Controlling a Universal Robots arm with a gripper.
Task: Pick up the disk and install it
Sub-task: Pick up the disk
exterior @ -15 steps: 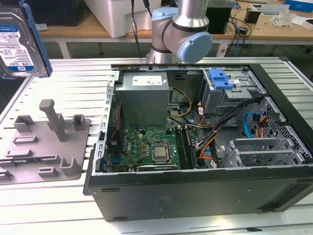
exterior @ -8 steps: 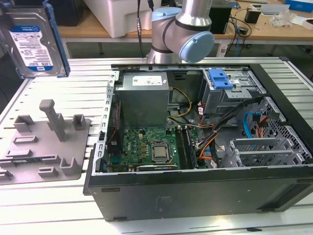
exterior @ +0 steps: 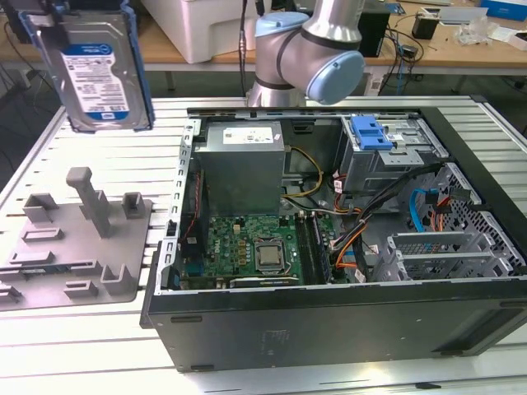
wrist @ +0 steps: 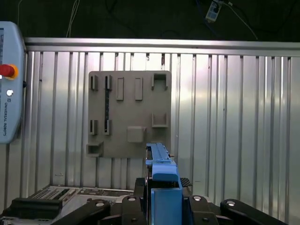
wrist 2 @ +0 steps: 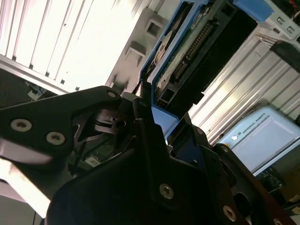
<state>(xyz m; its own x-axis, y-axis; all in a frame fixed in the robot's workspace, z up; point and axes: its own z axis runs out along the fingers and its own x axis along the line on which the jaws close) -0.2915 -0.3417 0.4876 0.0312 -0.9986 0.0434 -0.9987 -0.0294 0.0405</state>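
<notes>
closest to the exterior camera, the disk [exterior: 99, 70] is hanging pinched in my gripper [wrist: 161, 187], riding high to clear the grey fixture plate [exterior: 49, 276].

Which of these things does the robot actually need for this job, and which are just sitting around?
Needed:
the disk, gripped in the end effector
the open computer case, likely where it goes

Sitting around:
the grey fixture plate
the control pendant
</notes>
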